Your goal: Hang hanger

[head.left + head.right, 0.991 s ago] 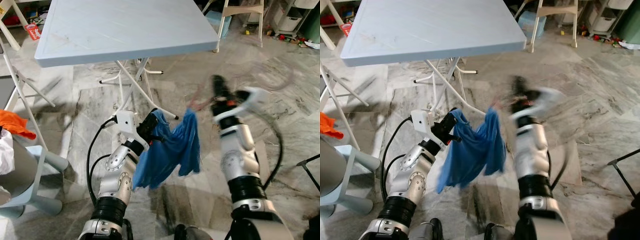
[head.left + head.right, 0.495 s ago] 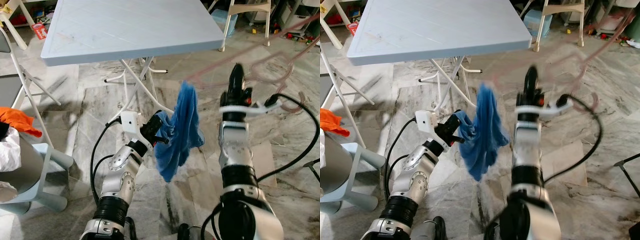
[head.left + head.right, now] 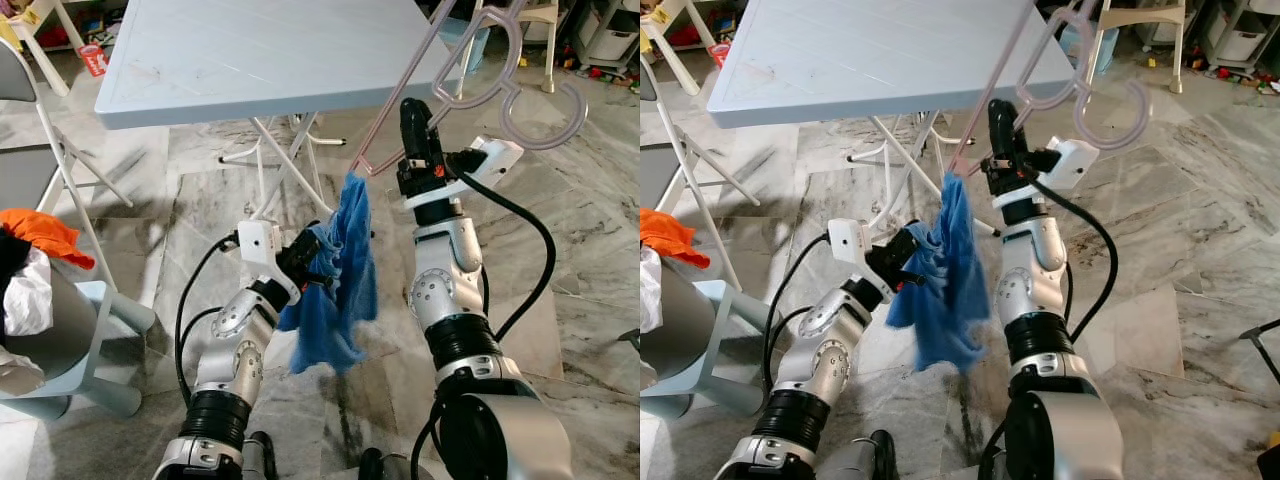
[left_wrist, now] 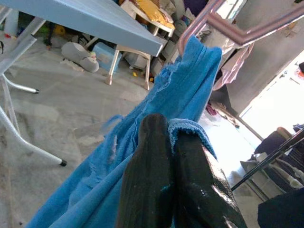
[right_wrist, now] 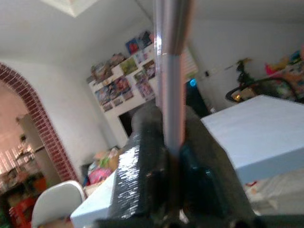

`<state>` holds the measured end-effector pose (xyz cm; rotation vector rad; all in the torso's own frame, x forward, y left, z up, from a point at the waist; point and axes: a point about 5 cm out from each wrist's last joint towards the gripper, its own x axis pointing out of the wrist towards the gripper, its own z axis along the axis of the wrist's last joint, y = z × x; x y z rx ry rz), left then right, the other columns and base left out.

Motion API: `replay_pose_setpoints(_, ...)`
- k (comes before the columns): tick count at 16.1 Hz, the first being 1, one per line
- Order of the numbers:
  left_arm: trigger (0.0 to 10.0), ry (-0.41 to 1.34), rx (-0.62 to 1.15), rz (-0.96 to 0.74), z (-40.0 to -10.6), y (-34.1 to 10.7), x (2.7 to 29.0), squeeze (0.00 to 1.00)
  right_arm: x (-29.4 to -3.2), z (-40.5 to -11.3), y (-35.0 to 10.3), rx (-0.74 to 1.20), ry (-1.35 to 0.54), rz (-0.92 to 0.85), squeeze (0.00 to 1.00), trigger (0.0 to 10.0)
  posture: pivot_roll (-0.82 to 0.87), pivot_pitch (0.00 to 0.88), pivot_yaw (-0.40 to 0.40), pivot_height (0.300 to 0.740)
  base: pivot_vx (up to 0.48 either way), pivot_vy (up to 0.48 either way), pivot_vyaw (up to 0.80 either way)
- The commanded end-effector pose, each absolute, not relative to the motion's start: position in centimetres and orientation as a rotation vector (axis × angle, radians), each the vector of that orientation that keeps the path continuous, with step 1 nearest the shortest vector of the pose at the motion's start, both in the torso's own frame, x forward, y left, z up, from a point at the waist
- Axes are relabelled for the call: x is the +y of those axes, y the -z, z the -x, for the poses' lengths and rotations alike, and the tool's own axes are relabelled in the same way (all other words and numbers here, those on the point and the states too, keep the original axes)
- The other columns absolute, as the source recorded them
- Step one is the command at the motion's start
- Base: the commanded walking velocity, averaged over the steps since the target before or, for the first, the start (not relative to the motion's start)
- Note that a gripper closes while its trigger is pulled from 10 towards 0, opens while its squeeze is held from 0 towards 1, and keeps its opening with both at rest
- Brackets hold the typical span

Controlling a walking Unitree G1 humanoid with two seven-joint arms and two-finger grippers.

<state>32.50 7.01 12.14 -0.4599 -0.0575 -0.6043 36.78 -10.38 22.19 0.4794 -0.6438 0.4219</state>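
My right gripper (image 3: 412, 112), in the upper middle of the left eye view, is clamped on one thin bar of the pink hanger (image 3: 470, 75), whose hook curls out at the upper right of that frame. In the right wrist view the bar (image 5: 171, 71) runs straight up between my two black fingers (image 5: 142, 156). The hanger looks light and stiff, and probably smooth plastic, so I judge it could twist or slide in a pinch this narrow; holding it closer to the hook would likely steady it for hanging.

A blue cloth (image 3: 340, 280) is draped over the hanger's lower corner, at the centre of the frame, and hangs down limp. My left gripper (image 3: 312, 262), just left of centre, is closed on a fold of that cloth, with the fabric bunched over the fingertips (image 4: 190, 166) in the left wrist view. The cloth is soft and floppy and may slip off the corner if I tilt the hanger. The grey-blue table (image 3: 200, 60) stands behind, across the top of the frame.
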Motion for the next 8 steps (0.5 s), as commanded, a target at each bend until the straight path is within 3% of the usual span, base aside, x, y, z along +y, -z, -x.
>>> replay_pose_setpoints(1, 0.0, 0.619, -0.059, 0.466, -32.4, -12.4, 6.6, 0.0, -9.7, -36.3, -23.0, -0.692, -0.458, -0.473, 0.0, 10.0, 0.03, 0.181, 0.048, 0.74, 0.0, 0.0, 0.0)
replay_pose_setpoints(3, 0.0, 0.628, -0.053, 0.471, -32.5, -12.5, 6.4, 0.0, -9.7, -36.4, -22.7, -0.684, -0.382, -0.404, 0.0, 10.0, 0.03, 0.182, 0.047, 0.74, 0.0, 0.0, 0.0)
replay_pose_setpoints(6, 0.0, 0.625, -0.045, 0.48, -32.6, -12.5, 6.3, 0.0, -11.9, -37.6, -21.5, -0.628, -0.223, -0.918, 0.0, 10.0, 0.03, 0.184, 0.044, 0.74, 0.0, 0.0, 0.0)
replay_pose_setpoints(7, 0.0, 0.623, -0.045, 0.479, -32.6, -12.5, 6.3, 0.0, -12.0, -37.7, -21.5, -0.63, -0.252, -0.935, 0.0, 10.0, 0.03, 0.184, 0.044, 0.74, 0.0, 0.0, 0.0)
replay_pose_setpoints(8, 0.0, 0.622, -0.045, 0.479, -32.6, -12.5, 6.4, 0.0, -11.0, -37.4, -21.9, -0.621, -0.329, -0.706, 0.0, 10.0, 0.02, 0.186, 0.047, 0.74, 0.0, 0.0, 0.0)
